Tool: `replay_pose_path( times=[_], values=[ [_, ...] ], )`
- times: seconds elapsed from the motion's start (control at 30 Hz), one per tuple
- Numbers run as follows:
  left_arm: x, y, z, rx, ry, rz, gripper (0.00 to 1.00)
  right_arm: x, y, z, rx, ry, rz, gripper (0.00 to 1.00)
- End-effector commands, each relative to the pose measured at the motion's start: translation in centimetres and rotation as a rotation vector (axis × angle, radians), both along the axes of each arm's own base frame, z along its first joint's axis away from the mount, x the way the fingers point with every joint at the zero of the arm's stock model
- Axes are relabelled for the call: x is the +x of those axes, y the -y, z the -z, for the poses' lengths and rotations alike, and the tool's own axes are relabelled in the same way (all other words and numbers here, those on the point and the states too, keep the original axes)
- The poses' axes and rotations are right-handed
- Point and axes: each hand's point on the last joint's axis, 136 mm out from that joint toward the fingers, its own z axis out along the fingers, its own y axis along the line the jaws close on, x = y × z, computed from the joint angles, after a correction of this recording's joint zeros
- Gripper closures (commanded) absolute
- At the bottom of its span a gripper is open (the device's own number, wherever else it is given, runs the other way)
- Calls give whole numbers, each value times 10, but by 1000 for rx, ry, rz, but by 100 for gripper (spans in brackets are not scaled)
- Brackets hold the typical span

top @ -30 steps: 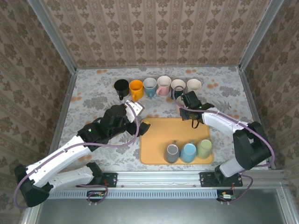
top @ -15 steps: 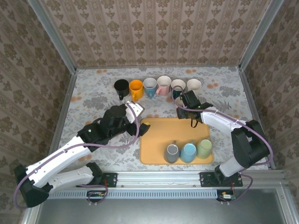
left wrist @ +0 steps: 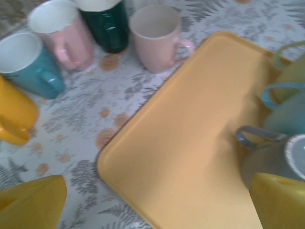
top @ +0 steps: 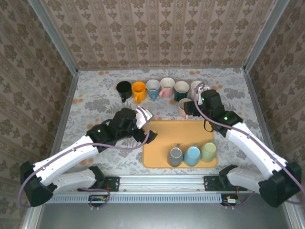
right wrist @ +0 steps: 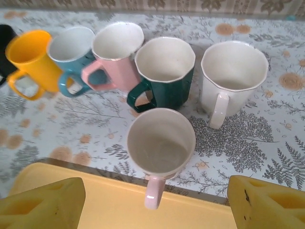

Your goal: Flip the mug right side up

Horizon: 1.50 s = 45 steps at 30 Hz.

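A pale pink mug (top: 183, 109) (right wrist: 161, 143) (left wrist: 157, 38) stands right side up on the tablecloth just behind the orange tray (top: 167, 133), its handle toward the tray. My right gripper (top: 194, 104) (right wrist: 155, 204) hovers over it, open, with both yellow fingers clear of the mug. On the tray, a grey mug (top: 176, 156) (left wrist: 271, 157), a blue mug (top: 192, 155) and a green mug (top: 208, 151) stand upside down in a row. My left gripper (top: 148, 125) (left wrist: 157, 200) is open and empty over the tray's left part.
Upright mugs line the back: black (top: 124, 88), orange (top: 138, 90), teal (top: 153, 88), pink (top: 167, 87), dark green (top: 181, 88) and white (top: 196, 87). Patterned walls close the table on three sides.
My right gripper opened, let go of the pale pink mug and rose. My left arm shifted right, toward the tray.
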Motion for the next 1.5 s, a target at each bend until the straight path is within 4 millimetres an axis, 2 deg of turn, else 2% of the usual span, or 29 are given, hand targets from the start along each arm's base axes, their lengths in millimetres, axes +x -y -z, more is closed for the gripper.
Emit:
replay_pose_path(
  times=[0.0,0.13,0.27,0.4,0.57,0.7,0.9,1.13,1.47],
  values=[
    [-24,23,-10,31,14,151,0,-26,2,-8,58,-23,-22,20],
    [-42,47,10,147,-54,193,0,-47,11,-23,133,22,3,17],
    [-54,75,34,230,-152,160,0,-60,22,-25,234,45,82,19],
    [-46,96,41,196,-313,-73,0,-68,31,-13,334,14,183,21],
    [-75,122,57,218,-492,-30,0,-73,35,-2,368,-24,231,22],
    [-81,118,79,327,-543,-66,0,-78,36,-3,372,-5,218,22],
    [-90,122,104,362,-608,-65,0,-86,39,-8,376,29,197,22],
    [-90,119,123,397,-618,-78,1,-90,38,-9,386,39,177,22],
    [-82,87,154,525,-552,-112,6,-88,32,2,410,22,166,22]
  ],
)
